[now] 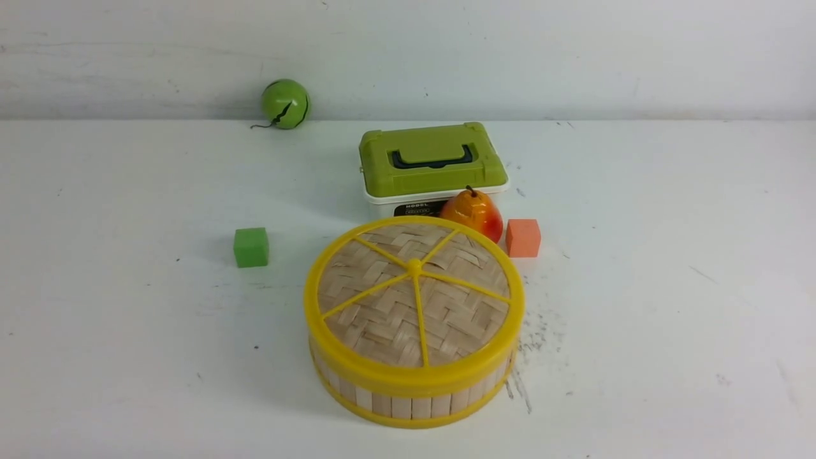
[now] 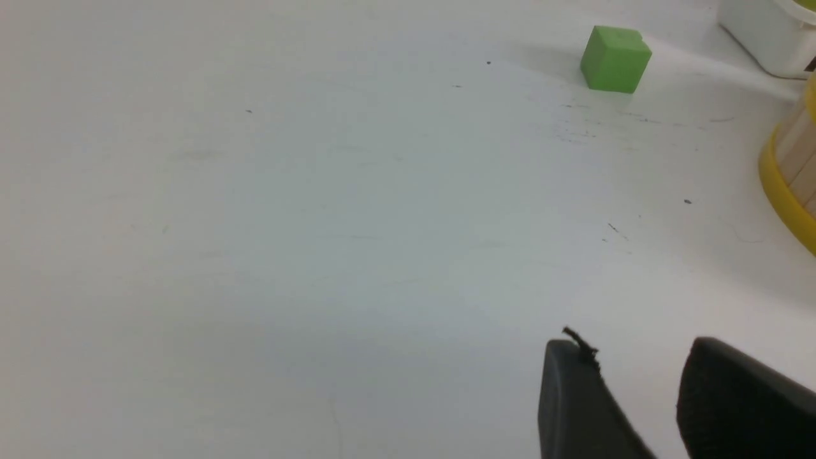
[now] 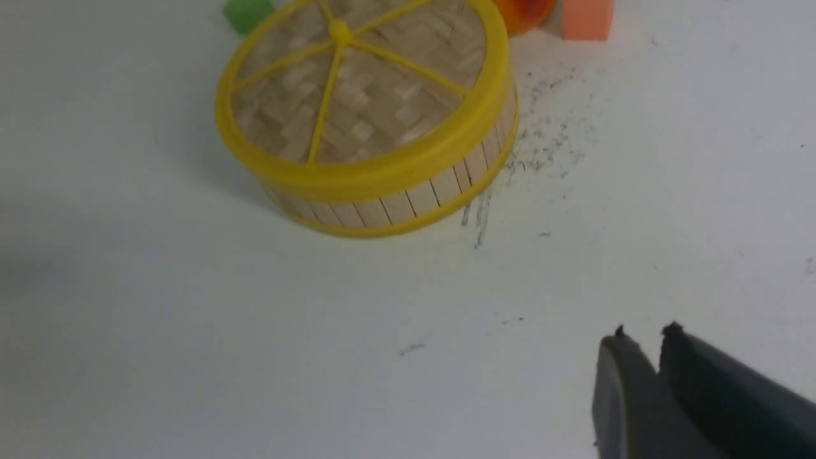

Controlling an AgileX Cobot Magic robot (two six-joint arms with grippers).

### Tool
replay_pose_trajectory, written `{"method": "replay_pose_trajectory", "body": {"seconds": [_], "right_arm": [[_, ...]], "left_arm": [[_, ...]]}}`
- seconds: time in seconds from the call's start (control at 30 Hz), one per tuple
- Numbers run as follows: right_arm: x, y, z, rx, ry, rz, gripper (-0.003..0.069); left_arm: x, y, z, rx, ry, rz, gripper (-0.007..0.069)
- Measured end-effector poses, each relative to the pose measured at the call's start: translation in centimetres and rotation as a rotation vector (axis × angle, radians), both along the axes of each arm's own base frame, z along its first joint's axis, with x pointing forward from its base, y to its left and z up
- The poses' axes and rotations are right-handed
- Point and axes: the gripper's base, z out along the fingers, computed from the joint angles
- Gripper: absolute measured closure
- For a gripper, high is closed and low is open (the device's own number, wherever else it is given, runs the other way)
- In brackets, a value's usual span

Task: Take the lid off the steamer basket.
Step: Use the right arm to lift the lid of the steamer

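The lid (image 1: 414, 293), a woven bamboo disc with a yellow rim and yellow spokes, sits flat on the steamer basket (image 1: 408, 405) at the table's front centre. Both show in the right wrist view, the lid (image 3: 357, 95) on the basket (image 3: 395, 207). Only a bit of the basket's slatted side and yellow rims shows in the left wrist view. My left gripper (image 2: 637, 347) is open and empty over bare table, well away from the basket. My right gripper (image 3: 644, 333) is slightly open and empty, off to the basket's side. Neither gripper shows in the front view.
A white box with a green top (image 1: 432, 159) stands behind the basket. A pear (image 1: 473, 213) and an orange cube (image 1: 523, 238) sit close behind the basket's right. A green cube (image 1: 250, 247) lies to its left, and a green ball (image 1: 285, 103) by the back wall.
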Motion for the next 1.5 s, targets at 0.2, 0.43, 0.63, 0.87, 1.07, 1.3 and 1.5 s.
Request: {"method": "replay_pose_trajectory", "body": {"seconds": [0.2, 0.43, 0.63, 0.87, 1.07, 1.3, 1.5], "right_arm": [[6.1, 0.7, 4.8, -0.161, 0.095, 0.211, 0.0582], [11.6, 4.6, 6.6, -0.287, 0.11, 0.395, 0.0659], [17.5, 11.3, 5.7, -0.449, 0.182, 0.425, 0.0665], [22.9, 17.4, 2.2, -0.481, 0.252, 0.462, 0.0531], [27.1, 20.7, -1.9, -0.431, 0.324, 0.457, 0.0298], [30.1, 22.7, -5.6, -0.414, 0.349, 0.438, 0.0225], [30.2, 23.3, -6.7, -0.407, 0.369, 0.45, 0.0263]], "left_arm": [[0.0, 0.0, 0.0, 0.0, 0.0, 0.0, 0.0386], [0.0, 0.0, 0.0, 0.0, 0.0, 0.0, 0.0386], [0.0, 0.0, 0.0, 0.0, 0.0, 0.0, 0.0386], [0.0, 0.0, 0.0, 0.0, 0.0, 0.0, 0.0386], [0.0, 0.0, 0.0, 0.0, 0.0, 0.0, 0.0386], [0.0, 0.0, 0.0, 0.0, 0.0, 0.0, 0.0386], [0.0, 0.0, 0.0, 0.0, 0.0, 0.0, 0.0386]]}}
